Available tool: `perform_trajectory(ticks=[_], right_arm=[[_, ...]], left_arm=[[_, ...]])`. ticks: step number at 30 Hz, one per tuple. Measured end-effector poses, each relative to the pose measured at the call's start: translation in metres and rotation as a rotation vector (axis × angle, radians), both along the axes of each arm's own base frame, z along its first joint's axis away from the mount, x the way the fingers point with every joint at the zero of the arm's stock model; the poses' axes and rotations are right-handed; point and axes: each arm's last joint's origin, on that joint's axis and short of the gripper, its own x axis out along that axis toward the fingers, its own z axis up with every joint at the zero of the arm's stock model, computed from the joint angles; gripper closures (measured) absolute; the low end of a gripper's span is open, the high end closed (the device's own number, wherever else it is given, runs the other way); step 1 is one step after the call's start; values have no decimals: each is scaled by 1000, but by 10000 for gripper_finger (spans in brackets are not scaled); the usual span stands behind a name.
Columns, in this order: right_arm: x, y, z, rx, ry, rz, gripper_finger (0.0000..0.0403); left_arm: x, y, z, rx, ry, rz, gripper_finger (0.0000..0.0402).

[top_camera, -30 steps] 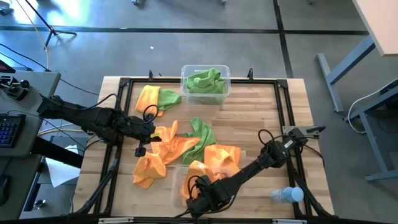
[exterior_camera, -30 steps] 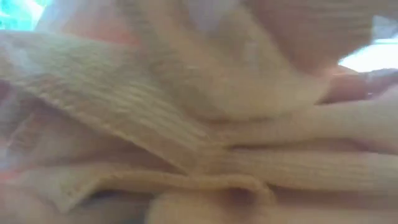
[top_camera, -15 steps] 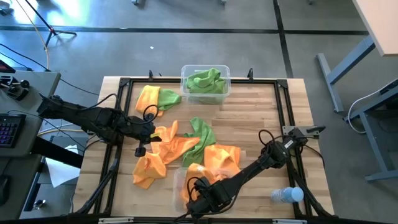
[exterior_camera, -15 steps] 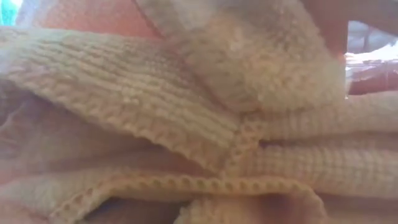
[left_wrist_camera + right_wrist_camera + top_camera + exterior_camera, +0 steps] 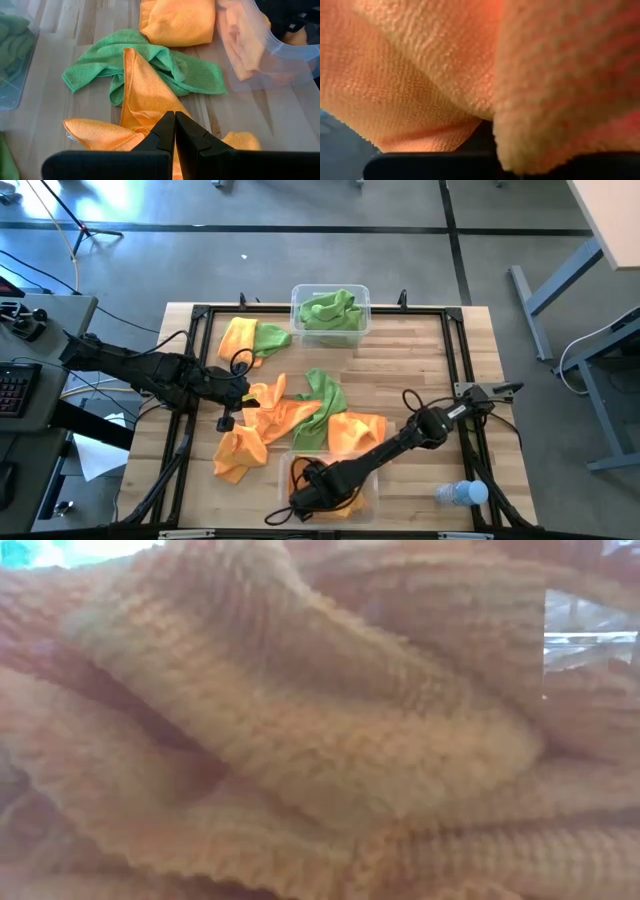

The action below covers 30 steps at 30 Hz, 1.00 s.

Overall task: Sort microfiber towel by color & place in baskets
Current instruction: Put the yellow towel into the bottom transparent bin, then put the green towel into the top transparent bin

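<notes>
My right gripper reaches down into the clear near basket, shut on an orange towel that fills the right wrist view and the low view. My left gripper hangs shut and empty above a crumpled orange towel left of centre. A green towel lies spread on the table beside it. More orange towels lie loose. The far basket holds green towels. My right gripper comes at the orange towel from above, pointing steeply down into the near basket. The cloth itself covers the fingers, so the part held and the number of layers cannot be told. The towel lies bunched inside the basket around the gripper.
An orange and green towel pair lies at the far left. A small clear bottle lies at the near right corner. A black frame runs around the tabletop. Bare wood shows on the right half.
My right gripper has gone down and a little toward the table's left edge, sinking into the near basket with the orange towel. The towel, which stood bunched above the basket's rim, now sits lower inside it.
</notes>
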Motion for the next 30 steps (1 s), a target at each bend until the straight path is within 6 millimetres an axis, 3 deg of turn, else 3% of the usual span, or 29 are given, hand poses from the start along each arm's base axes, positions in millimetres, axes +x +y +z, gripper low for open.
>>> perform_trajectory(ticks=[8, 16, 21, 30], right_arm=[[-3, 1, 13, -27, -48, -32, 401], [-14, 8, 51, -92, -192, -47, 401], [-31, 17, 78, -132, -257, -16, 401], [-68, 15, 127, -442, -453, -138, 402]], left_arm=[[0, 0, 0, 0, 1, 0, 401], [0, 0, 0, 1, 2, 0, 402], [0, 0, 0, 1, 2, 0, 402], [0, 0, 0, -2, -4, 1, 401]])
